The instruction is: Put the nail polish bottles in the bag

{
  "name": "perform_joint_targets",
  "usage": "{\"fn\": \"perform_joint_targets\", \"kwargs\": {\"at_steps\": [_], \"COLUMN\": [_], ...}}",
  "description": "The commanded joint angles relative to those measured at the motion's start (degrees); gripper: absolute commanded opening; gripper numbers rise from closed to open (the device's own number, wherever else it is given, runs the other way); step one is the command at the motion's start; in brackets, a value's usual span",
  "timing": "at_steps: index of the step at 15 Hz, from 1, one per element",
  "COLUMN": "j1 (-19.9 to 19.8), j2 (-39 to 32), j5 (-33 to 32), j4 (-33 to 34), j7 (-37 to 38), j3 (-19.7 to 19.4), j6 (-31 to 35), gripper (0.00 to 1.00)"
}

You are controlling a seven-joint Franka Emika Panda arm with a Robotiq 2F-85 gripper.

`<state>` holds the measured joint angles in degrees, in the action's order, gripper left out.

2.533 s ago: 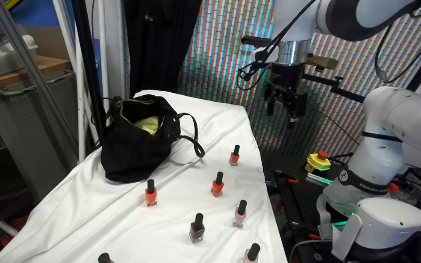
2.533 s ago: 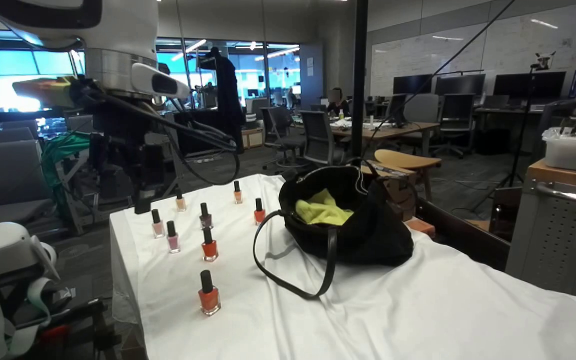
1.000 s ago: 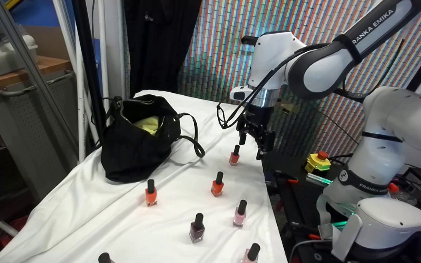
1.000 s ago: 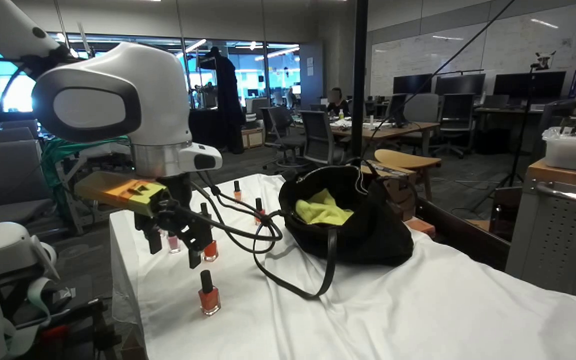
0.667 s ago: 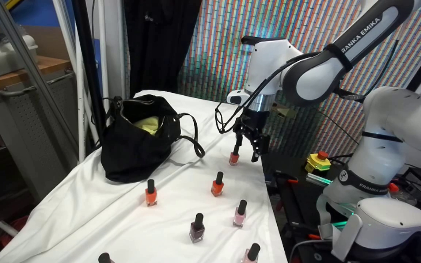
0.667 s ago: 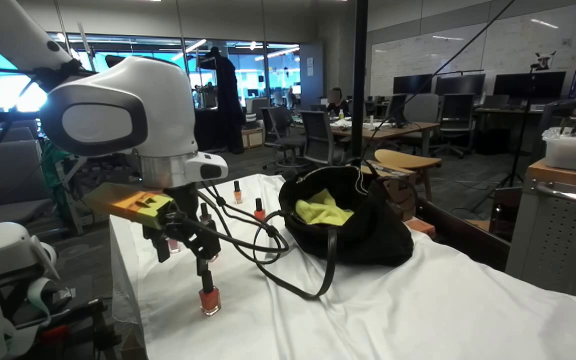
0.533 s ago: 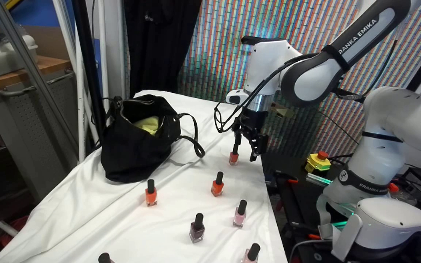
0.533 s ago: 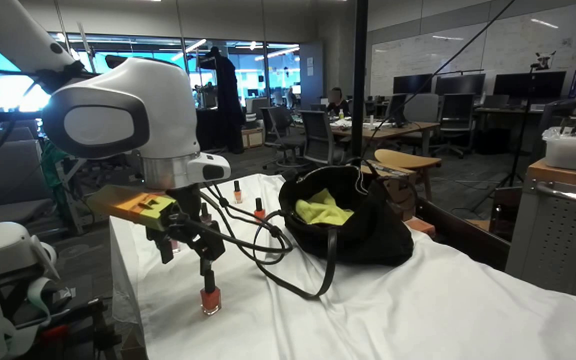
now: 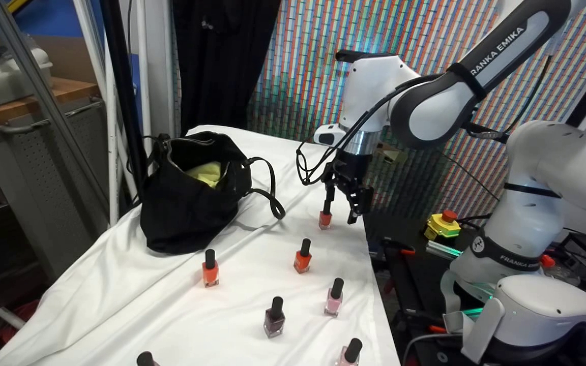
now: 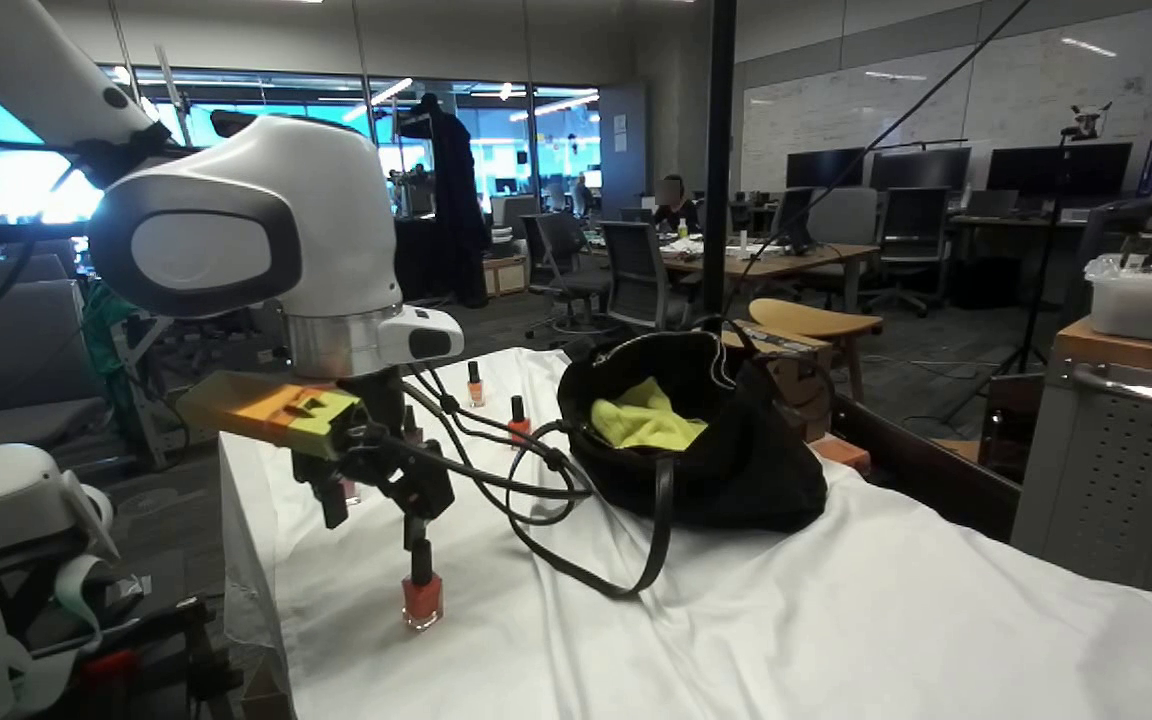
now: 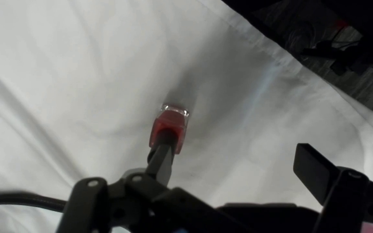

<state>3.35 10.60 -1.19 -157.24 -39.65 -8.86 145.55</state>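
A red nail polish bottle [image 11: 169, 125] stands upright on a white cloth [image 9: 171, 305], near its edge and well apart from the slouchy black fabric handbag [image 9: 186, 218]. It should handle as light, rigid and slick, likely breakable glass and easily tipped; the tall cap looks the best hold, pinched gently. The Robotiq gripper [image 11: 234, 151] has its fingers spread wide, gripping nothing. In the wrist view one finger overlaps the cap; contact cannot be told, and the gripper probably needs shifting so the cap sits between both fingers. The bottle has a clear, squared body filled with red and a slim black cap. An orange-red bottle [image 9: 302, 262], a plum bottle [image 9: 274, 323] and a pink bottle [image 9: 333, 302] share the cloth.
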Motion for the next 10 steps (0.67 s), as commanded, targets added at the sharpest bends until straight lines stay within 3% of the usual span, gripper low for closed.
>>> {"fn": "perform_joint_targets", "kwargs": {"at_steps": [1,10], "j1": [-0.87,-1.32], "j2": [0.11,2.0], "j5": [-0.94,-2.22], "j4": [0.33,0.03], "j7": [-1.1,-0.14], "j3": [1.34,2.07], "j6": [-0.28,-0.85], "gripper": [1.0,1.0]}}
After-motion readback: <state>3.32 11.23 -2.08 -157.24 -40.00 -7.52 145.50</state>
